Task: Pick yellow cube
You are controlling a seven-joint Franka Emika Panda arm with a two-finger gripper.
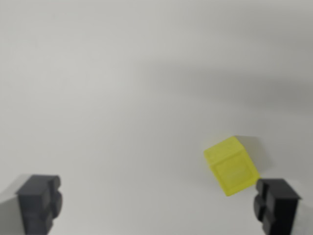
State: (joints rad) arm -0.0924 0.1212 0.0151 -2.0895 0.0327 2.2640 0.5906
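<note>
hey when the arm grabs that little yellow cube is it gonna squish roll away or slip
The yellow cube looks like a rigid, flat-faced block, so it probably won't squish or roll. Its surface seems smooth, so some slipping is possible. It sits turned at an angle and close to one finger of the open end effector, so closing now might nudge or twist it.

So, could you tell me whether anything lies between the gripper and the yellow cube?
Nothing visible does. The cube sits on bare white surface, just beside the finger on the wrist view's right, off-centre from the open gripper.
</note>
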